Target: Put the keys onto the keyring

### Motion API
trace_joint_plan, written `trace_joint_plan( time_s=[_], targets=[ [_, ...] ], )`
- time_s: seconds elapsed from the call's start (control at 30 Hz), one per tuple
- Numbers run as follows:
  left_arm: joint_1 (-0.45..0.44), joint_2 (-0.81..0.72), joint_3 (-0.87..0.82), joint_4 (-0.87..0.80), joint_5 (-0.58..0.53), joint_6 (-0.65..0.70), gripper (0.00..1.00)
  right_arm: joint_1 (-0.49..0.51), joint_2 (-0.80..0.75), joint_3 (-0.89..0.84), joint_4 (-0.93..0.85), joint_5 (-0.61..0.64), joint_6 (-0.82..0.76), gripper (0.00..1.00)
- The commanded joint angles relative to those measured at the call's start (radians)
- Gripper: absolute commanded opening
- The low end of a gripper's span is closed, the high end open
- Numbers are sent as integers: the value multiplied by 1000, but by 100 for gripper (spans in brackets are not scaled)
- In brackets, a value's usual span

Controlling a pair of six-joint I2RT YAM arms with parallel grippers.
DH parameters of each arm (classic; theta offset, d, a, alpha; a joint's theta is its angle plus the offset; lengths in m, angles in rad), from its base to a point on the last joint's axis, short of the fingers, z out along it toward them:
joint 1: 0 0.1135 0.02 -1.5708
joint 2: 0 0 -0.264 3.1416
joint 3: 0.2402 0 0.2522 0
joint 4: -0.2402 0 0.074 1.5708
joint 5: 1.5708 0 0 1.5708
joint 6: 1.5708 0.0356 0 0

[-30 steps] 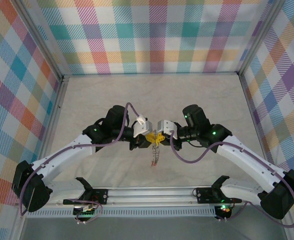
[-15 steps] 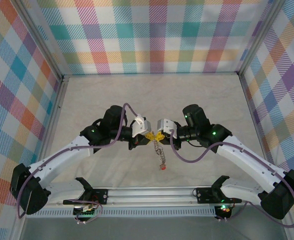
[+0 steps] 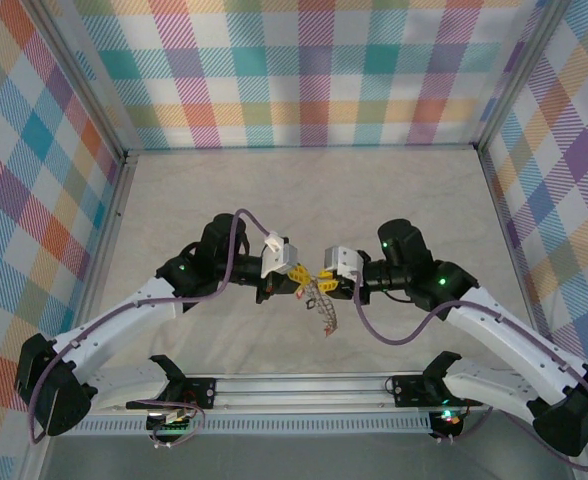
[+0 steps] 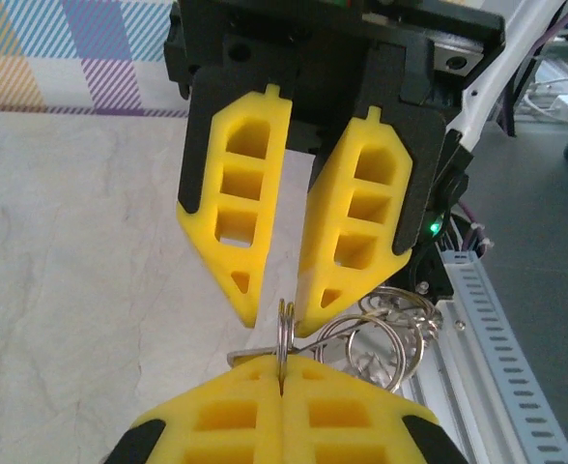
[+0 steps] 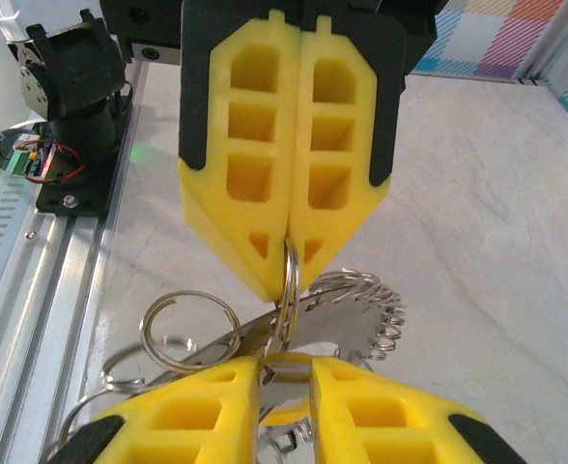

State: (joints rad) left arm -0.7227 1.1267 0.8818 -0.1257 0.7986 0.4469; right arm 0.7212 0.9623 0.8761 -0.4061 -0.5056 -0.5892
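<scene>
Currently the two arms meet above the middle of the pale tabletop, claws tip to tip, and the keyring hangs in the air between them, clear of the surface. From overhead it reads as a short silver bunch dangling just below and slightly right of the meeting point, with a small red tag at its lowest end.

The left claw is fully closed. In its own wrist view the two yellow fingers press flat together with a thin silver loop of the keyring standing edge-on out of the seam. The right wrist view shows the same grip from the other side, the loop running down from the closed tips.

The right claw stands slightly parted. A narrow gap shows between its fingers in both wrist views, and the top of the pinched loop sits just at that gap. A flat silver blade slants into the space between these fingers, but I cannot tell whether either finger touches it.

Behind the loop, an arc fringed with small silver pieces curves off to the right, and a plain open ring hangs to the left. A metal rail runs along the near edge of the tabletop.
</scene>
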Motion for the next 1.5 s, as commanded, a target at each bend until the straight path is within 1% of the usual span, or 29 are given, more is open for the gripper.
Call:
trace_joint_plan(
  time_s=[0.0, 0.2, 0.37, 0.5, 0.63, 0.8, 0.97, 1.07, 1.47],
  targets=[
    [2, -30, -12, 98, 61, -28, 0, 1, -10, -7, -17, -38, -25, 21],
    [0, -22, -19, 144, 61, -57, 0, 1, -3, -1, 30, -90, -10, 17],
    [1, -13, -22, 173, 41, -79, 0, 5, -1, -6, 89, -113, 13, 17],
    [0, -2, -30, 197, 46, -96, 0, 7, -2, -18, 131, -122, 35, 19],
    [-1, 4, -51, 244, 49, -124, 0, 7, -2, -36, 182, -109, 67, 20],
    [-1, 8, -64, 253, 52, -126, 0, 7, 2, -42, 217, -89, 91, 20],
    [-1, 0, -70, 265, 47, -127, 0, 6, -8, -61, 266, -30, 126, 22],
    [0, -3, -72, 275, 51, -131, 0, 5, -19, -74, 286, -22, 139, 22],
    [0, -22, -75, 253, 78, -103, 0, 4, -80, -142, 355, 4, 193, 24]
  ],
)
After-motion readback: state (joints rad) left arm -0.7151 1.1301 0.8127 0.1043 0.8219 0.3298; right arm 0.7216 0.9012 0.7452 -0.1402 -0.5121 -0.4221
